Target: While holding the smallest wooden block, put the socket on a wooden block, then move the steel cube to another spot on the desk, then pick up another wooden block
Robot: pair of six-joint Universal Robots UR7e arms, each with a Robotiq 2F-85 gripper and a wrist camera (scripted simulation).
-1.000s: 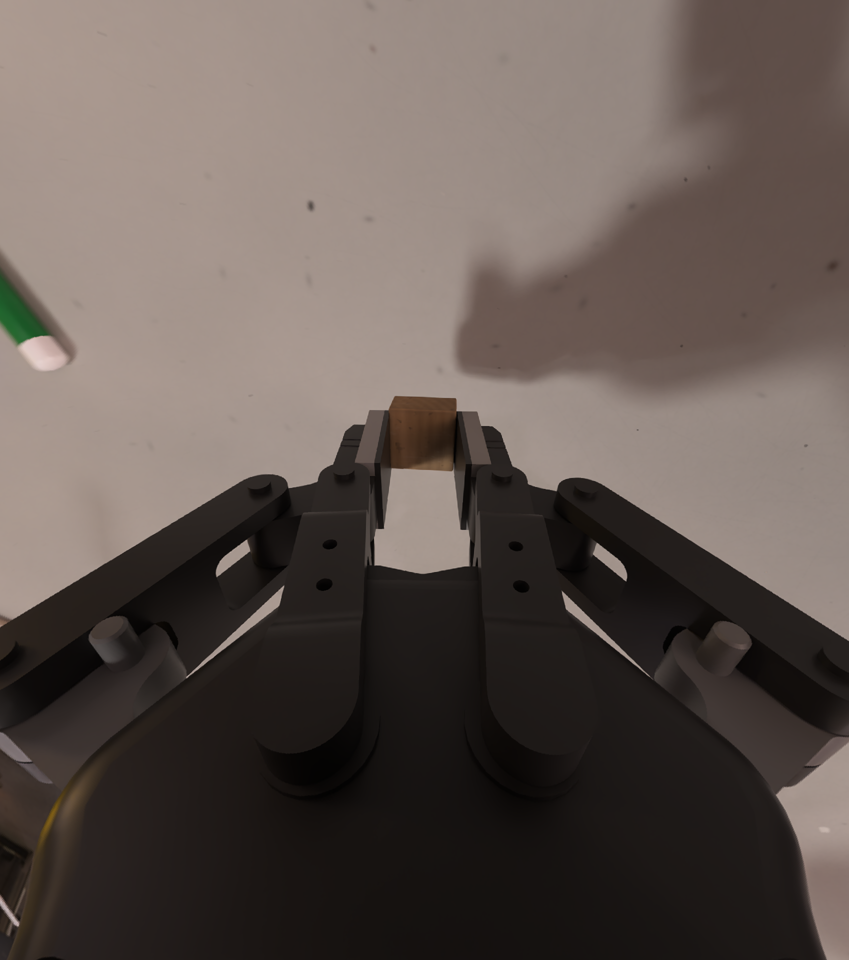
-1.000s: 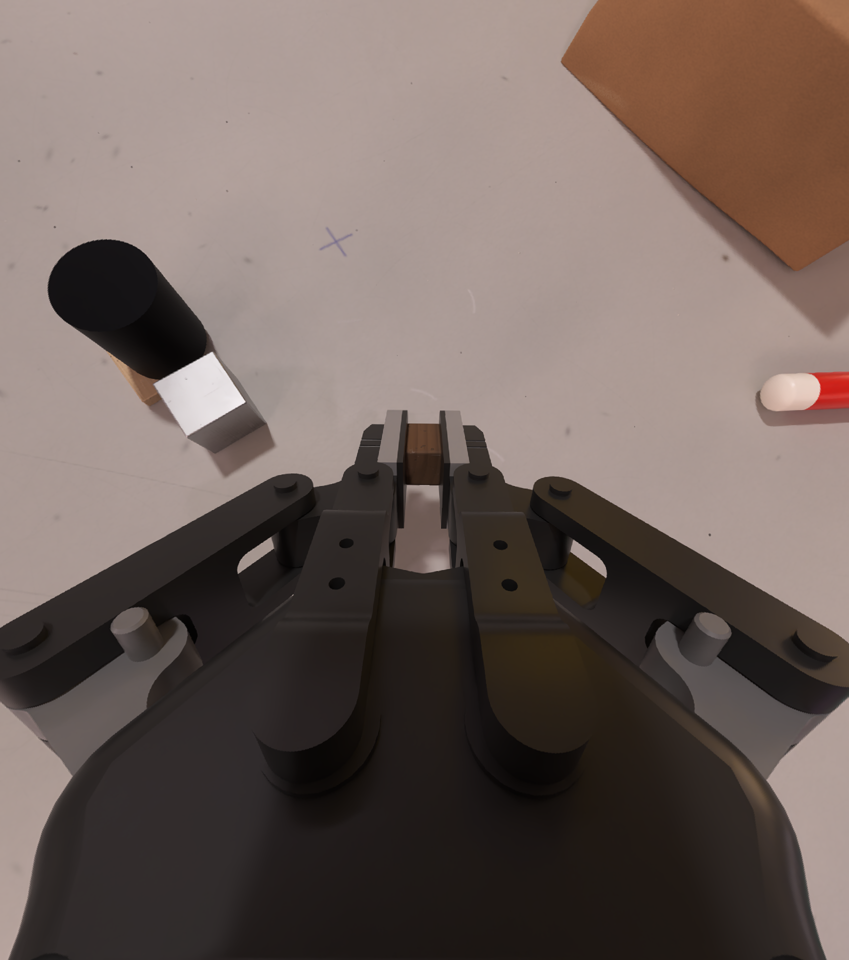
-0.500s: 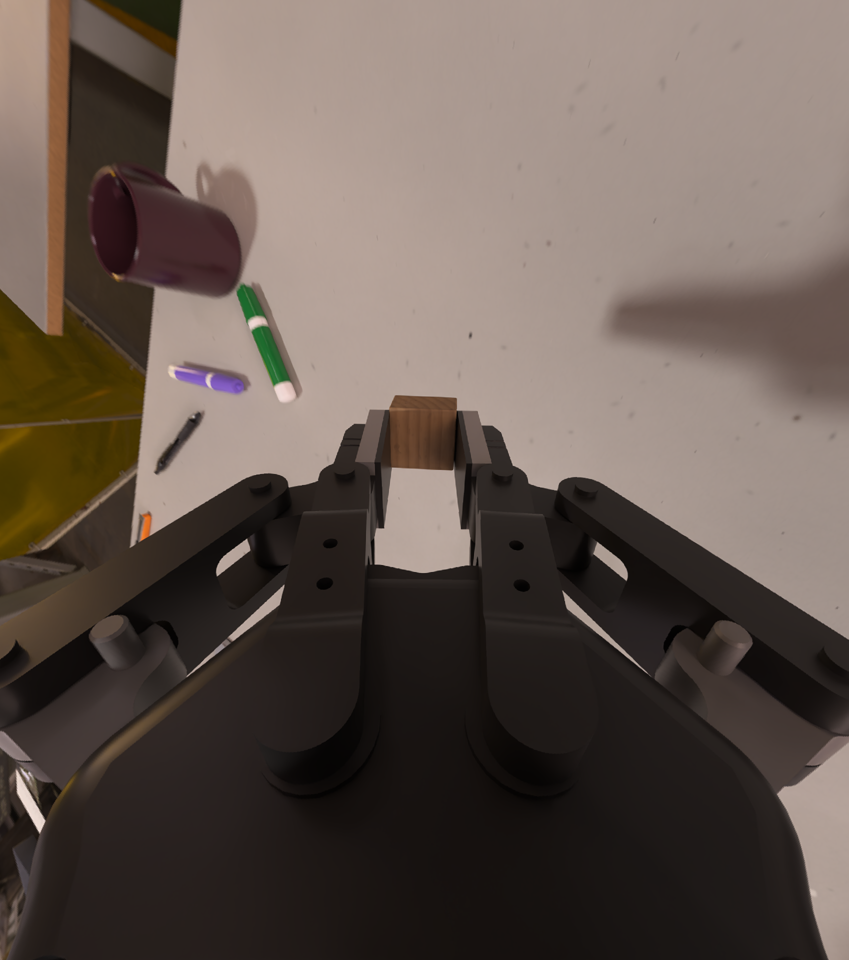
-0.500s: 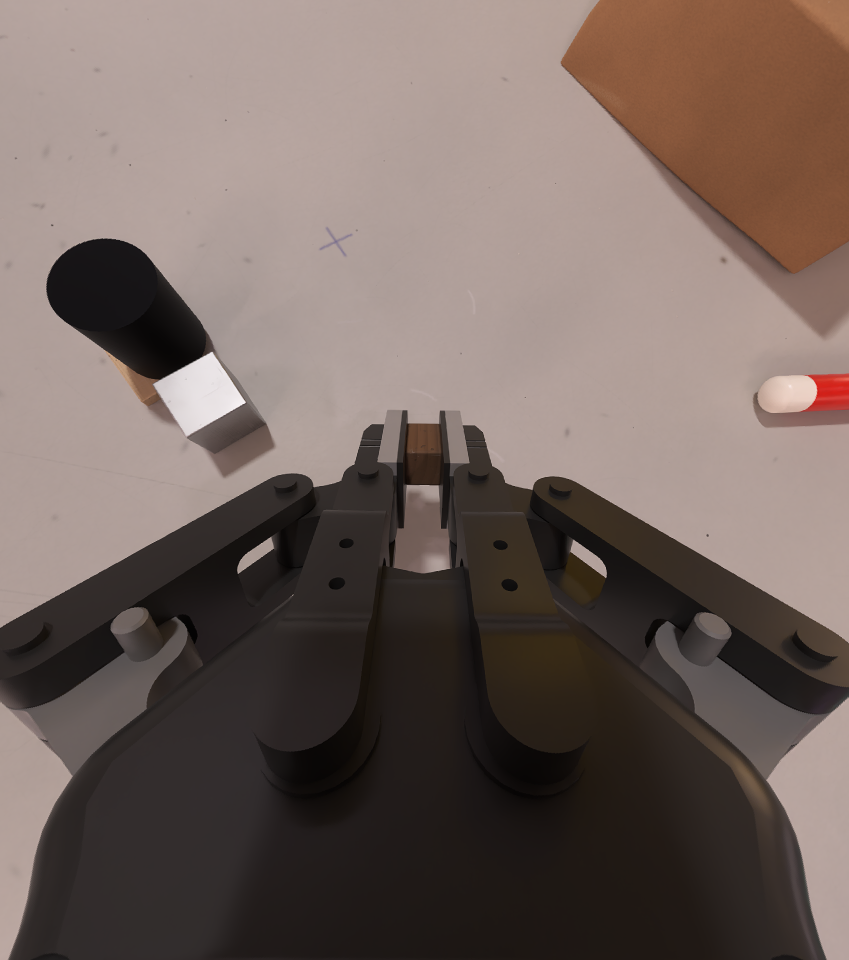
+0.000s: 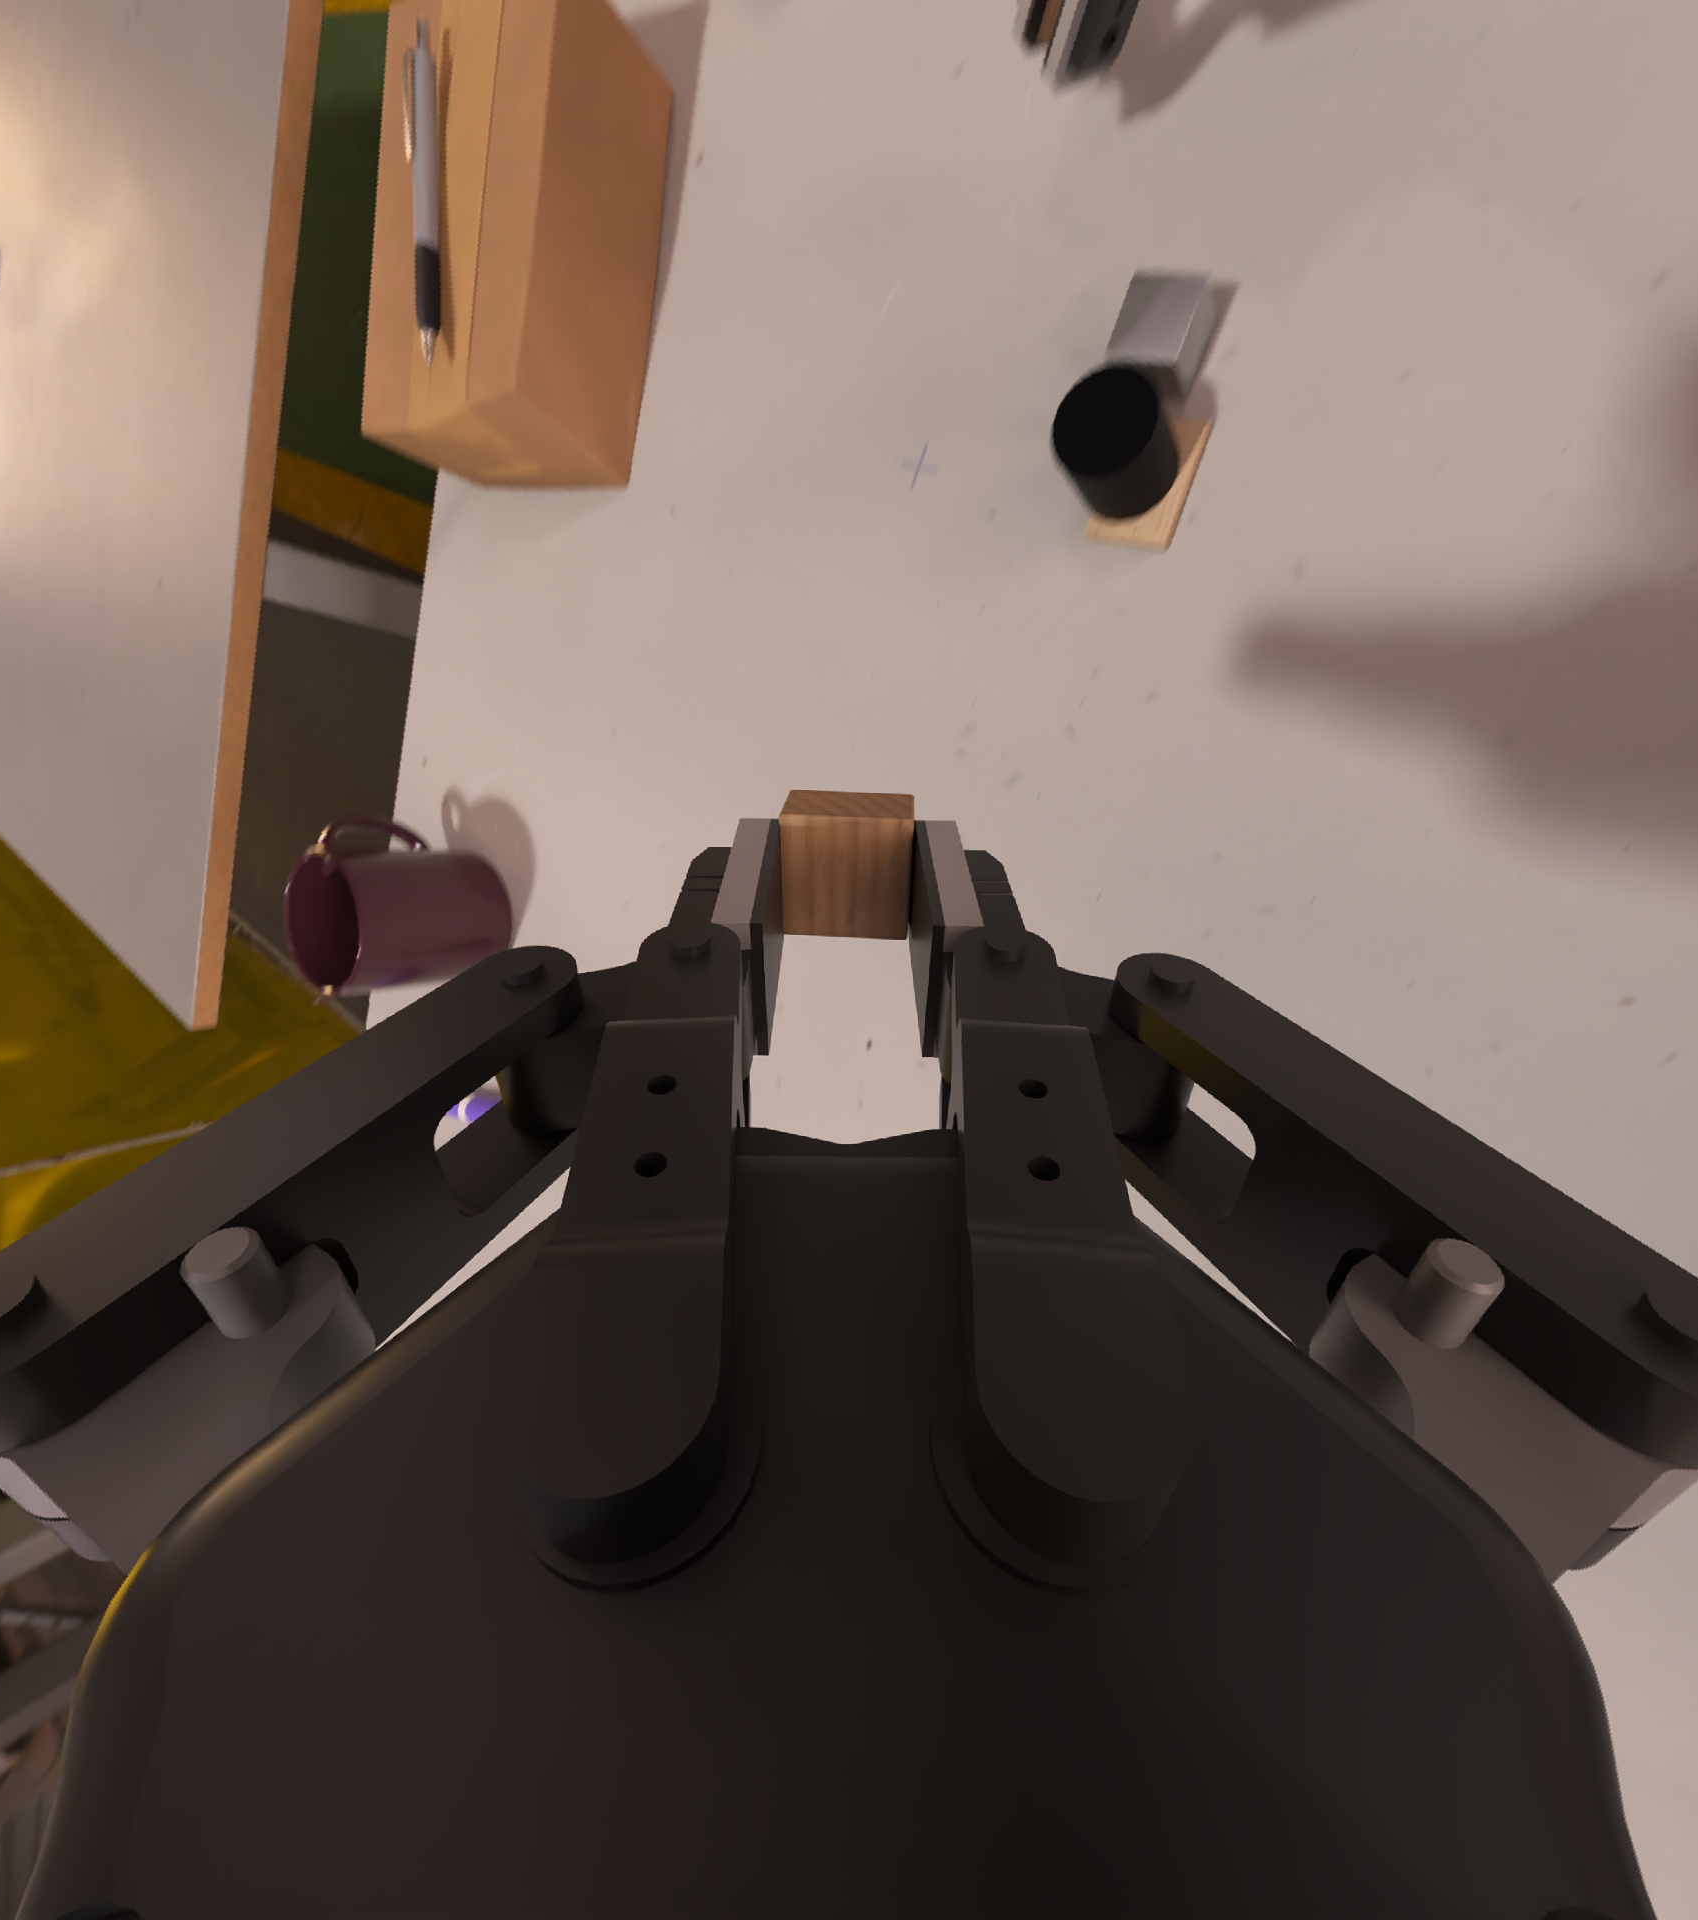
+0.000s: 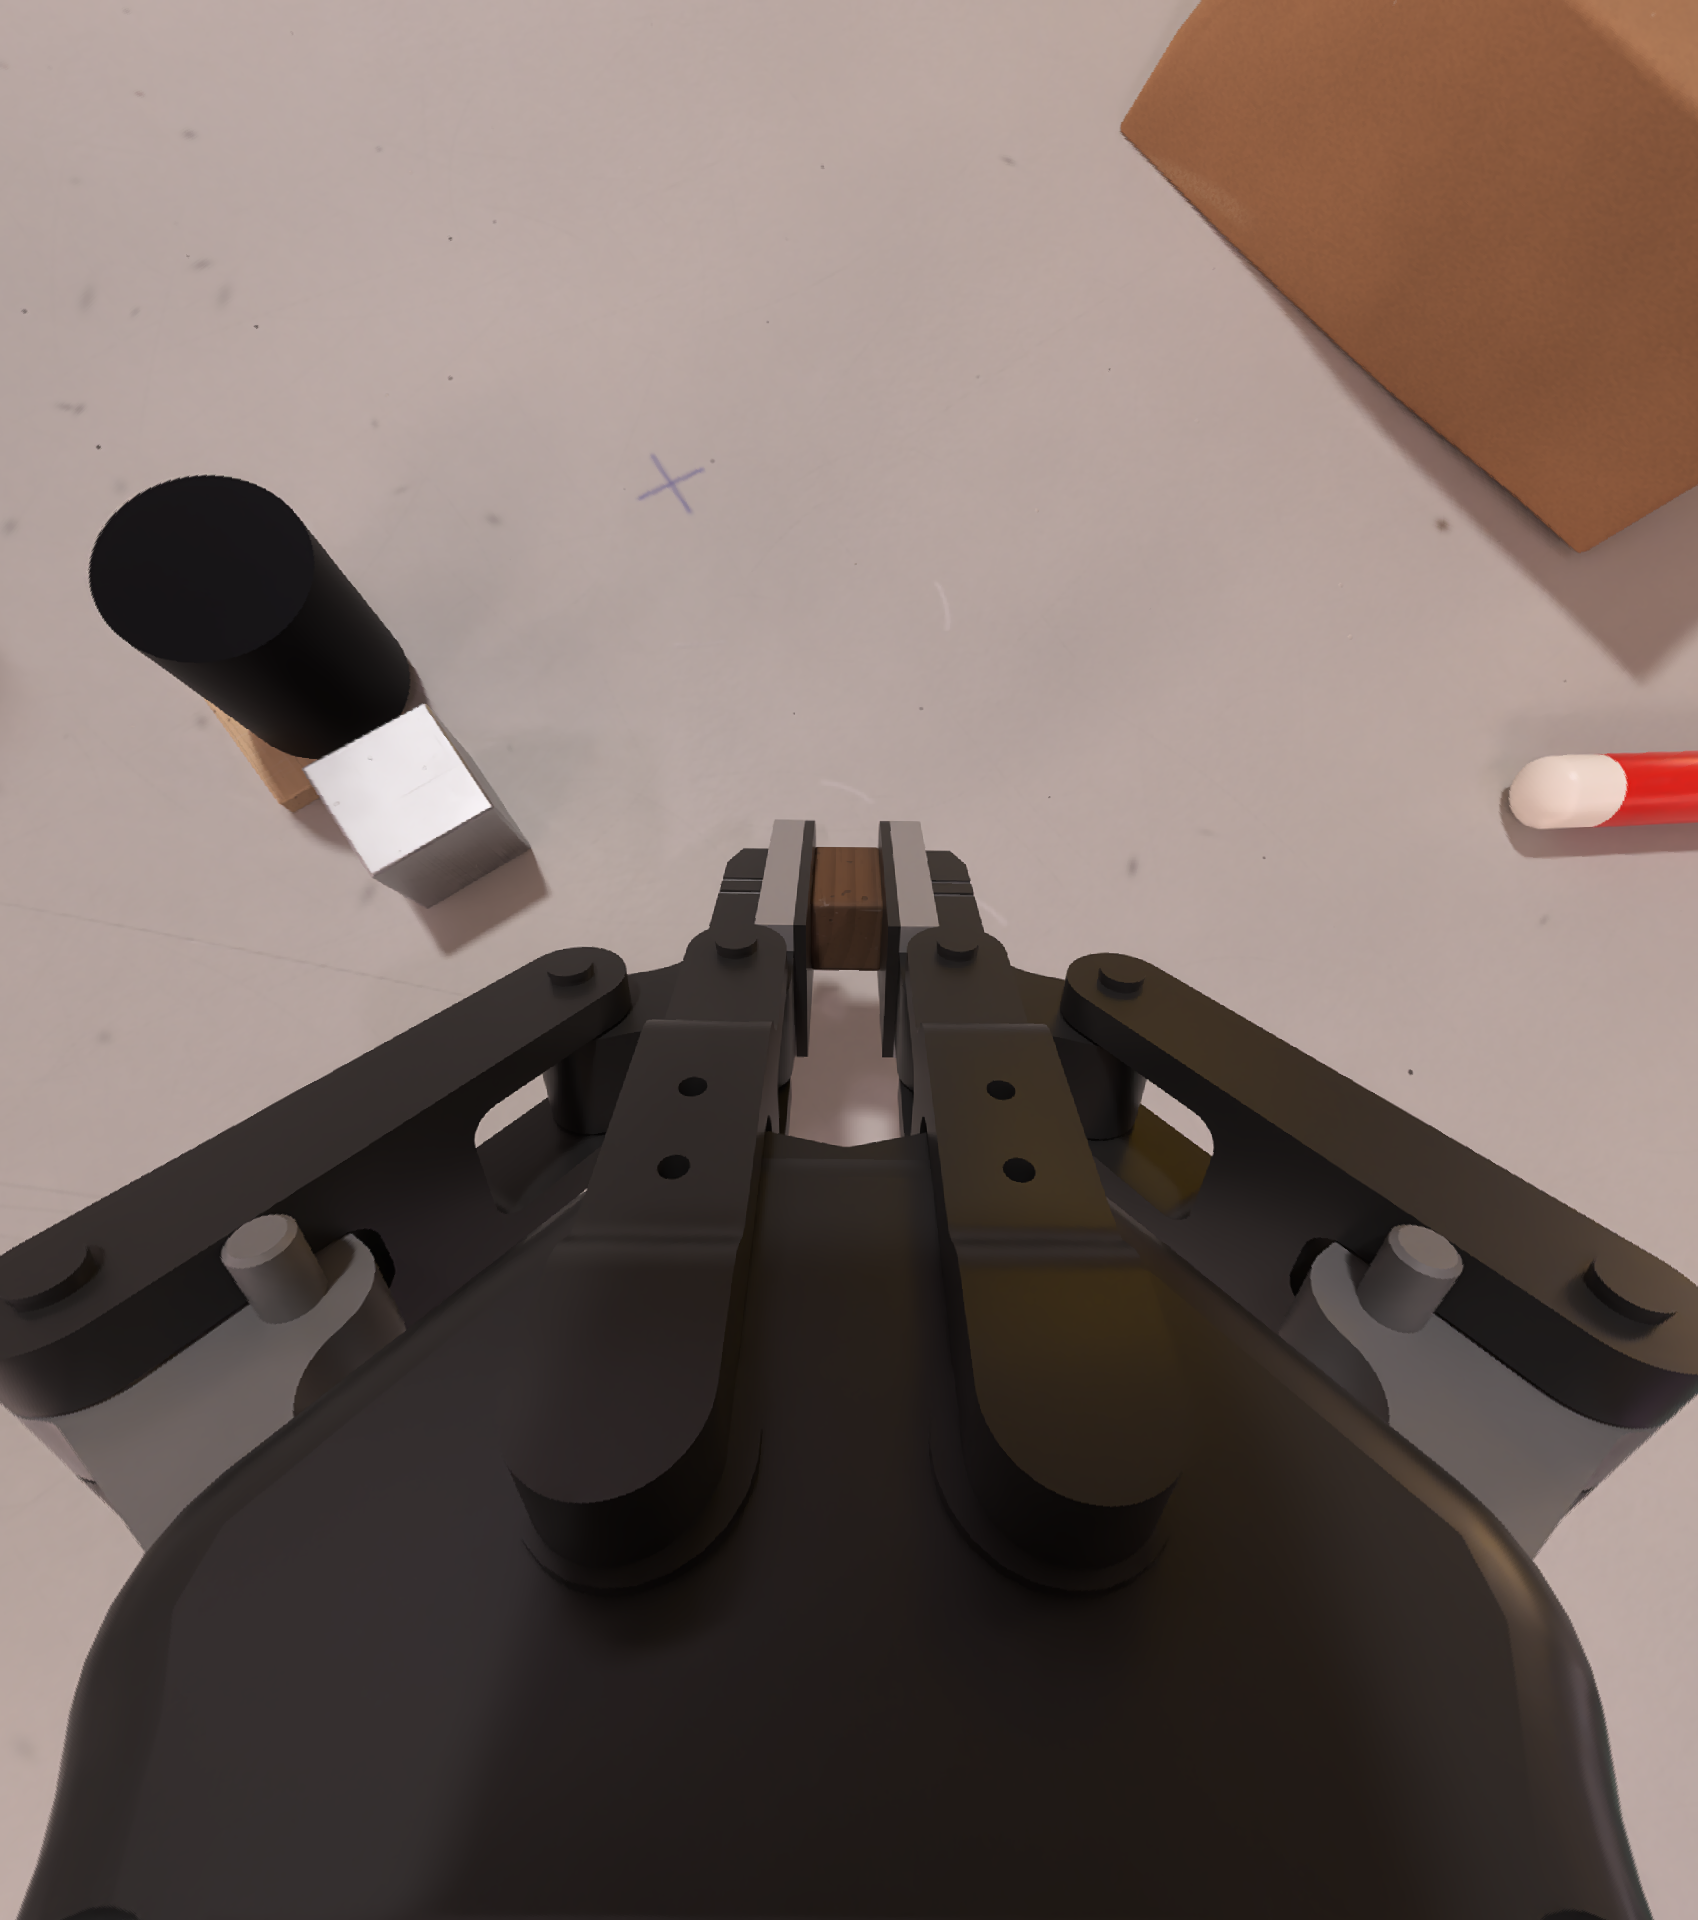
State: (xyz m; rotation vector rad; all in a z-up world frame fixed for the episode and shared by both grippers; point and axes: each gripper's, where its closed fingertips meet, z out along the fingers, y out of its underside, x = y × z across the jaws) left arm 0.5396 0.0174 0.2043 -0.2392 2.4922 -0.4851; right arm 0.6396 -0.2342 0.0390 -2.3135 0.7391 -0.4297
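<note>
My left gripper (image 5: 846,868) is shut on a light wooden block (image 5: 846,864) and holds it high above the desk. My right gripper (image 6: 846,891) is shut on the smallest, dark wooden block (image 6: 846,906), also above the desk. The black cylindrical socket (image 6: 242,613) stands on a flat wooden block (image 6: 271,761), with the steel cube (image 6: 403,800) touching that block's near side. The same group shows far off in the left wrist view: socket (image 5: 1115,436), flat block (image 5: 1141,525), steel cube (image 5: 1162,322).
A cardboard box (image 6: 1510,229) lies at the upper right; it also shows in the left wrist view (image 5: 523,239) with a pen (image 5: 424,187) on it. A red marker (image 6: 1666,800) lies right. A purple mug (image 5: 398,914) lies by the desk's left edge.
My left gripper has risen far above the desk with its wooden block, so the box, socket and steel cube came into its view. The right gripper has stayed still.
</note>
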